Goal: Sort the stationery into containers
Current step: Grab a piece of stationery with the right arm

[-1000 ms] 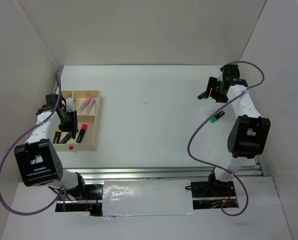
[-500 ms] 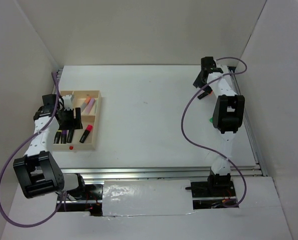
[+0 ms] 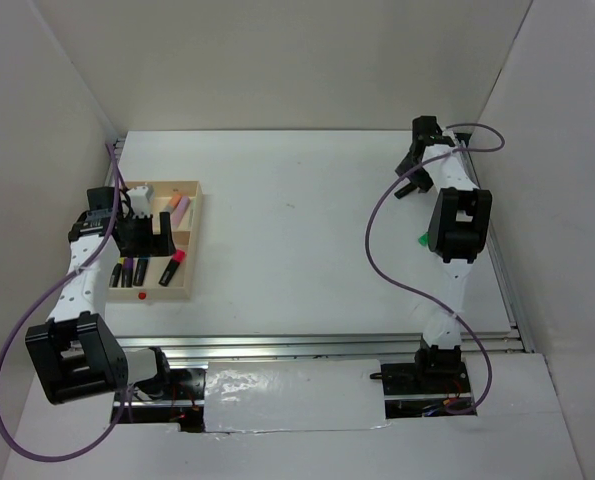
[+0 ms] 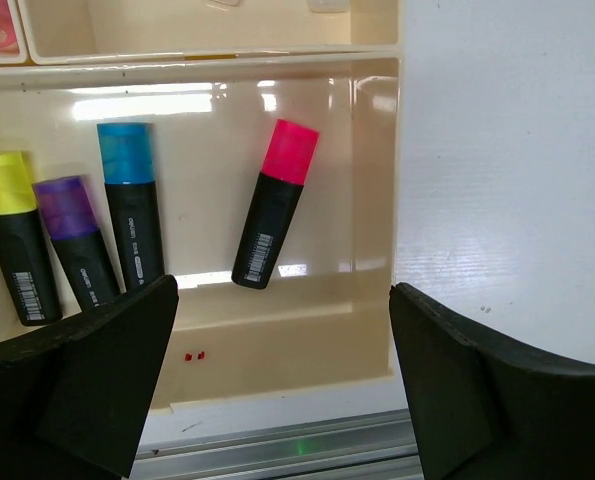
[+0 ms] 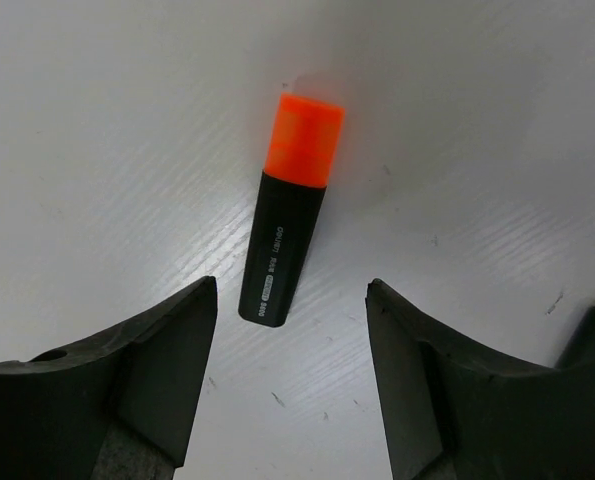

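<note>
The wooden tray (image 3: 195,243) stands at the table's left. My left gripper (image 3: 142,238) hovers open over its near compartment (image 4: 397,200), nothing between the fingers. In that compartment lie loose black markers with pink (image 4: 273,205), blue (image 4: 132,215), purple (image 4: 77,240) and yellow (image 4: 15,235) caps. Pastel markers (image 3: 179,208) lie in a far compartment. At the far right my right gripper (image 3: 414,168) points down at an orange-capped marker (image 5: 289,215) on the table. Its jaws (image 5: 292,290) are open, the marker's butt end lying just between the tips, untouched.
A green-capped marker (image 3: 422,239) lies on the table, mostly hidden by the right arm. The tray has a red dot (image 3: 142,296) on its near rim. White walls close in on the left, back and right. A metal rail (image 4: 277,450) runs along the near edge.
My left jaws have opened wide and drawn back over the tray, leaving the pink-capped marker lying free. The right arm has swung left and settled over the orange-capped marker.
</note>
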`<state>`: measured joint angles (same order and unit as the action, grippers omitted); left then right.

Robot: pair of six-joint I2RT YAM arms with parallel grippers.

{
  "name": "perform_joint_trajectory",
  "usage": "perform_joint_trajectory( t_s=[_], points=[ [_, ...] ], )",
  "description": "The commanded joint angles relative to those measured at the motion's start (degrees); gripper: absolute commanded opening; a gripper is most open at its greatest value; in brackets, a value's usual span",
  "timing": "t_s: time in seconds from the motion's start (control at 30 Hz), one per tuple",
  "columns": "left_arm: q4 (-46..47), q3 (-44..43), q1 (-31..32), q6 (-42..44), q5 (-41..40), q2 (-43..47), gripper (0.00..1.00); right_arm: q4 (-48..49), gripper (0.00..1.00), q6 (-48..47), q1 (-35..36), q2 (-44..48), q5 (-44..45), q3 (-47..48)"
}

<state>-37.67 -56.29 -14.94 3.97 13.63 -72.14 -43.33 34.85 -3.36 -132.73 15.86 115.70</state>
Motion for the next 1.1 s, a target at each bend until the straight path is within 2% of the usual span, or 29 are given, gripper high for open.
perform_joint_trajectory(
  t_s=[0.0,0.13,0.3,0.37,0.4,0.6,1.07],
  points=[
    [-0.3,-2.42,0.09,-1.24,1.14,-0.72,0.99,-1.93,0.68,-0.04,0.1,-1.48,-0.12,3.22],
    [-0.65,-2.59,-0.26,-1.07,0.43,-0.99,0.99,-2.63,0.66,-3.81,0.8,-2.8,-1.27,5.41],
    [-0.65,-2.51,-0.53,-0.89,0.43,-1.25,0.99,-4.13,0.65,-9.7,3.0,-4.64,5.4,9.45],
    [-0.74,-2.77,-0.7,-0.98,0.35,-1.6,0.99,-2.82,0.66,-11.9,3.0,-4.47,8.56,8.32],
    [-0.74,-2.77,-0.79,-1.15,0.35,-1.86,0.99,-2.64,0.66,-12.52,4.74,-4.65,9.19,8.58],
    [-1.61,-3.56,-1.67,-1.07,0.17,-3.27,0.99,-2.46,0.7,-17.7,5.03,-7.98,12.62,8.58],
    [-2.67,-5.23,-5.01,0.34,1.41,-4.94,0.99,-5.88,0.66,-17.28,-0.33,-9.83,4.28,9.02]
  ],
)
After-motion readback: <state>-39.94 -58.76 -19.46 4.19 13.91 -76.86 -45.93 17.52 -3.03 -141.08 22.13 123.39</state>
